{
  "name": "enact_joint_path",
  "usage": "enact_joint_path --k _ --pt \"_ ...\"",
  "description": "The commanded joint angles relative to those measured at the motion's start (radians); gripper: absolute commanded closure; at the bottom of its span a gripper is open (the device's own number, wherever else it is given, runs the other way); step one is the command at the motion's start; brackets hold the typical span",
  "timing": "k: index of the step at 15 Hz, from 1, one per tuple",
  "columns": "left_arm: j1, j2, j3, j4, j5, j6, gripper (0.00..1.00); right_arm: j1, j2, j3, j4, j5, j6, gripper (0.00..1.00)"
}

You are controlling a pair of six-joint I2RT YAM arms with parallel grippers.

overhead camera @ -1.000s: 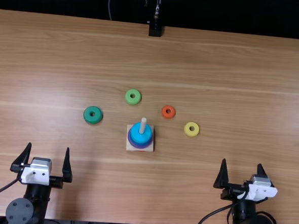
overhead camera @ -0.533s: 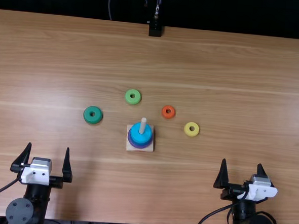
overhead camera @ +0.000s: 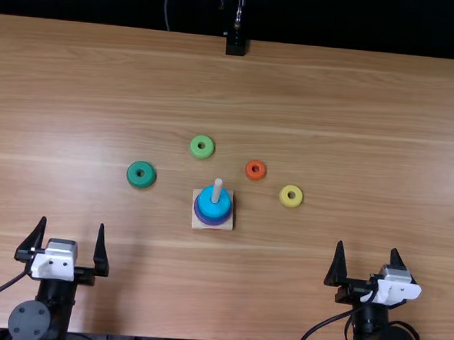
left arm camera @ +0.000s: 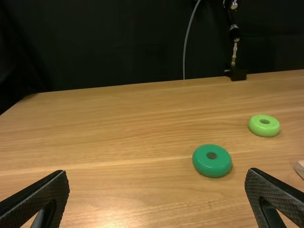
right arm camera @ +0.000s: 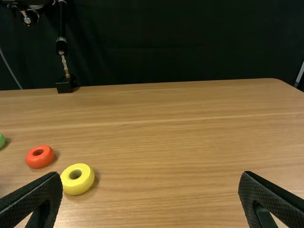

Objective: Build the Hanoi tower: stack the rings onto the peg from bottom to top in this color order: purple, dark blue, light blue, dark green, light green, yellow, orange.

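While rings (overhead camera: 132, 176) lie flat — peg (overhead camera: 217, 191) points upward.

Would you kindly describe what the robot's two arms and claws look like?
The left arm is black with a round grey cap and a thin black cable; the right arm is black with curving black cables. The left claw and right claw each have a whitish bracket and two black fingers tapering to points, with finely textured faces.
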Motion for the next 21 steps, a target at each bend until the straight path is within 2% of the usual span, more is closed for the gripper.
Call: enact_joint_path --k 1,5,9,15,21 --pt "0.01 -0.012 -0.012 -0.019 -0.003 0.01 0.0 -0.01 -0.012 -0.013 -0.003 -0.001 0.004 0.0" --pt "0.001 0.007 0.003 0.003 0.008 0.015 0.0 -0.01 -0.012 -0.013 -0.003 -0.001 0.004 0.0" --pt "-0.003 0.241 0.227 -0.003 0.012 0.021 0.0 -0.01 -0.012 -0.013 -0.003 -0.001 0.004 0.0" --pt "0.003 0.479 0.497 -0.004 0.01 0.021 0.0 -0.01 -0.012 -0.013 -0.003 -0.001 0.004 0.0" --pt "-0.025 0.883 0.725 -0.06 0.014 0.021 0.0 -0.01 -0.012 -0.013 -0.003 -0.001 0.004 0.0"
